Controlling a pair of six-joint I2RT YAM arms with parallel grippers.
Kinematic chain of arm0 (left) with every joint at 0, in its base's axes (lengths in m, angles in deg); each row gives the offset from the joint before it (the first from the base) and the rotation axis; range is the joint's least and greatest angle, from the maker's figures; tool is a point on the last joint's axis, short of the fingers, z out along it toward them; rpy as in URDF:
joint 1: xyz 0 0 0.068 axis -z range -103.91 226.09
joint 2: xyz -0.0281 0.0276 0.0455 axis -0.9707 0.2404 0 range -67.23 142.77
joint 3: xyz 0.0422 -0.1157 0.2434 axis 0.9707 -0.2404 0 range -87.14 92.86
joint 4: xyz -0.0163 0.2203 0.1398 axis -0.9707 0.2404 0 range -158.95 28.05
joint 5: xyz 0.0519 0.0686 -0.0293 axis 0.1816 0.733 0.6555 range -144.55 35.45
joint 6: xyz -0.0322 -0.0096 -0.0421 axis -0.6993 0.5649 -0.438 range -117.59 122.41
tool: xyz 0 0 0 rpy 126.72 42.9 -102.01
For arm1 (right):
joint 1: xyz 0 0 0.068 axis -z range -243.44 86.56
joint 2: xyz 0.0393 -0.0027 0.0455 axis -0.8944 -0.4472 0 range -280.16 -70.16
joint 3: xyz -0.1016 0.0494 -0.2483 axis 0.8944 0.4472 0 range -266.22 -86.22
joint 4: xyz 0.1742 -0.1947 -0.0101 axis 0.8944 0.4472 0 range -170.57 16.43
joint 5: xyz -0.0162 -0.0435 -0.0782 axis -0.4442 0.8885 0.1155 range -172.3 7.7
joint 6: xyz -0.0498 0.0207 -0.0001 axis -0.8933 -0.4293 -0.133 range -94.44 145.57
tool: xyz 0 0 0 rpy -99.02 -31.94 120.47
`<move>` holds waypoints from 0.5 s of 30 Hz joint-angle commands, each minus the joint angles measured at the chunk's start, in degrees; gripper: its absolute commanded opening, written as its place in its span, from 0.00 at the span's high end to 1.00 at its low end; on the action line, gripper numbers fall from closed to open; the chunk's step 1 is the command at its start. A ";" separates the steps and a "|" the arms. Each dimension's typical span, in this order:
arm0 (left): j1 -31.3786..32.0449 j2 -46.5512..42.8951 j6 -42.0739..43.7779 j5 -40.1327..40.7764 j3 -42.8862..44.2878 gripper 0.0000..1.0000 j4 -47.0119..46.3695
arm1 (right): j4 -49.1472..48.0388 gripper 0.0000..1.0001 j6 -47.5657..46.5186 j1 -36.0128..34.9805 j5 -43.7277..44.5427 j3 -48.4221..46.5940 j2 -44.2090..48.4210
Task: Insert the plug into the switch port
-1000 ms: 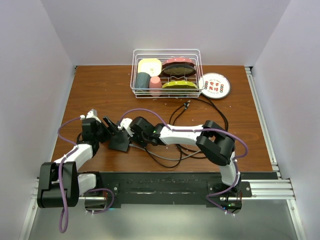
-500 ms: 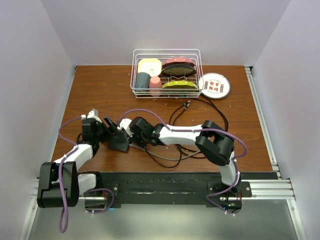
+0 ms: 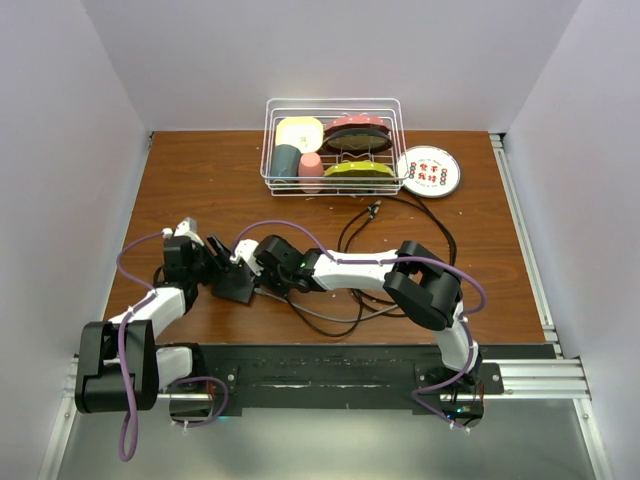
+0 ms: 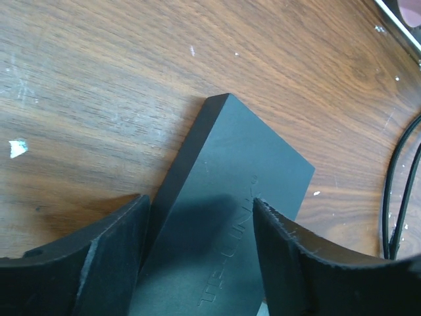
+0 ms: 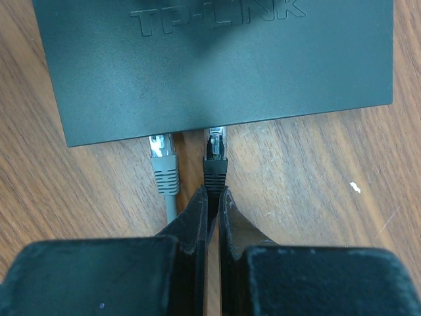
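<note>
Left gripper (image 4: 198,201) low on tabletop (image 3: 200,180), jaws still open around switch (image 4: 230,164), right gripper (image 5: 212,192) reaching left, jaws pinching black plug (image 5: 215,164) at switch edge, wire rack (image 3: 333,100) holding cups (image 3: 311,170), plates (image 3: 357,135).

Brown wooden table (image 3: 200,170), one, carried at its rear a white wire basket (image 3: 267,150) holding a pink cup (image 3: 311,170) and dishes (image 3: 357,132), with a round white plate (image 3: 428,170) bearing red marks just beside it on the right. At front left lay a flat black switch (image 3: 238,285), with the left gripper (image 3: 218,258) and right gripper (image 3: 250,272) meeting at it from opposite sides, their finger positions too small to read. Black cables (image 3: 373,210) looped across mid-table.
</note>
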 commanded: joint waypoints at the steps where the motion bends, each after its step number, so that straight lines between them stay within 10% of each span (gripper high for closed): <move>1: -0.03 0.83 1.12 -3.27 0.39 0.35 -1.59 | -5.07 1.00 0.36 -0.48 -0.95 -2.15 1.91; 15: -0.03 1.80 1.21 -5.12 -0.49 0.51 -2.11 | -6.48 1.00 2.90 -0.56 -2.26 -3.91 3.84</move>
